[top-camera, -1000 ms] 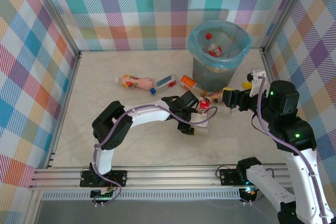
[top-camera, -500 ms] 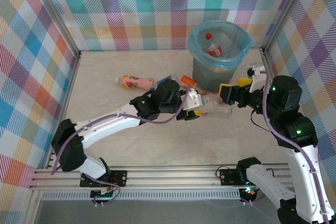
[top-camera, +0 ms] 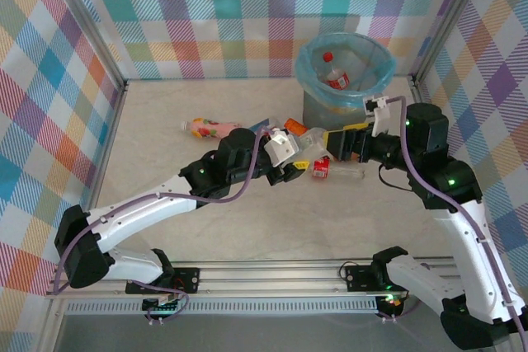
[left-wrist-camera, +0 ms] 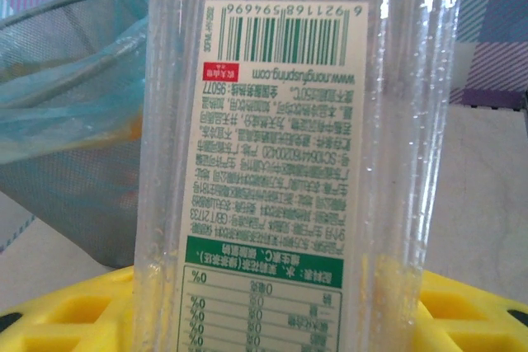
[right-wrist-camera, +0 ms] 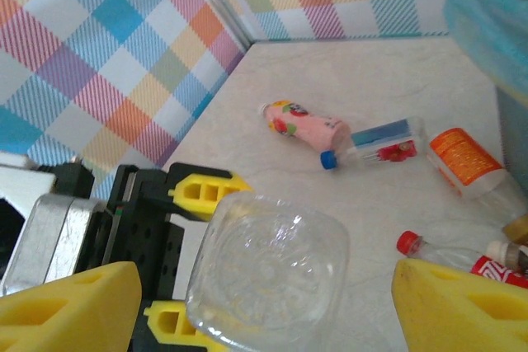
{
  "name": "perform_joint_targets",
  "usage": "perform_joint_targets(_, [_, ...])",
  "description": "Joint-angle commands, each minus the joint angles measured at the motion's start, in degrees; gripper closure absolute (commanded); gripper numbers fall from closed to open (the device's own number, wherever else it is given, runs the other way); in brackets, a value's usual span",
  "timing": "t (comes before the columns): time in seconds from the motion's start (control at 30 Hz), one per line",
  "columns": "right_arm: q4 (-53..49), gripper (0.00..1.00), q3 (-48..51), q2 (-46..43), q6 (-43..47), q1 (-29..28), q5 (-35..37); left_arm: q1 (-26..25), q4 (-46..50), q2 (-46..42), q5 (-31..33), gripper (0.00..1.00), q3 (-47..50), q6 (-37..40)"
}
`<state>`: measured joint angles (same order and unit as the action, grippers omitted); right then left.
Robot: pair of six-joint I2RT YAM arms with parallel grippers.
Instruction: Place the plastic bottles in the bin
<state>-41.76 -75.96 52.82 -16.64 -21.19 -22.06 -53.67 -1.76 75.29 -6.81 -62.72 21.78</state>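
Since the earlier frame the left arm has stretched out across the table, and the right gripper [top-camera: 337, 144] has swung left to face it. Left gripper [top-camera: 294, 156] is clenched on a clear bottle [top-camera: 313, 144], held just in front of the bin [top-camera: 322, 117] with its translucent blue liner. Left wrist view: transparent flat-sided plastic, green-white printed label with barcode, yellow fingers [left-wrist-camera: 74, 319] at its sides. Right wrist view shows the squarish moulded base instead; right jaws spread wide, not touching it. Lying on the table: pink bottle [right-wrist-camera: 301, 125], blue-labelled bottle [right-wrist-camera: 379, 139], orange-labelled bottle [right-wrist-camera: 462, 162], red-capped bottle [right-wrist-camera: 458, 260].
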Motion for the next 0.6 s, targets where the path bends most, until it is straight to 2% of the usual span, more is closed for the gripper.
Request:
perform_joint_targets(0.0, [0.98, 0.20, -1.64, 1.08, -1.25, -3.21, 1.86, 0.70, -2.20, -2.24, 0.70, 0.43, 0.31, -1.15])
perform_joint_targets(0.2, [-0.29, 0.20, -2.40, 3.37, -1.02, -8.51, 8.44, 0.67, -2.64, -3.28, 0.66, 0.43, 0.43, -0.95])
perform_joint_targets(0.4, [-0.17, 0.21, -3.09, 5.83, -1.39, -11.12, 9.08, 0.67, -2.14, -4.23, 1.14, 0.44, 0.87, -0.78])
perform_joint_targets(0.57, [0.14, 0.30, -3.74, 6.60, -1.39, -11.84, 9.19, 0.67, -1.27, -4.53, 2.14, 0.43, 0.98, -0.34])
